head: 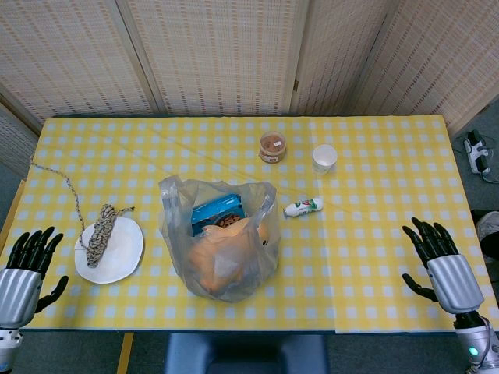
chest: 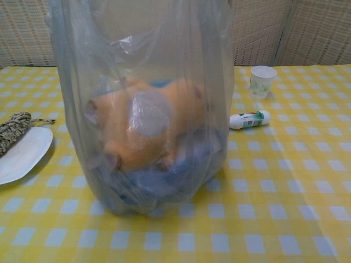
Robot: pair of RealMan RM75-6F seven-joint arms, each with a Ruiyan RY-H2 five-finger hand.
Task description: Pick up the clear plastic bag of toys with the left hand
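The clear plastic bag of toys (head: 221,238) stands on the yellow checked table near its front edge, holding an orange plush toy and a blue box. In the chest view the bag (chest: 143,104) fills the middle, close to the camera. My left hand (head: 25,269) hovers at the table's front left corner, fingers spread and empty, well left of the bag. My right hand (head: 440,265) hovers at the front right corner, also spread and empty. Neither hand shows in the chest view.
A white plate (head: 118,257) with a coil of rope (head: 101,224) lies between my left hand and the bag. Behind the bag are a brown lidded jar (head: 272,146), a paper cup (head: 324,157) and a small white bottle (head: 304,207) lying on its side.
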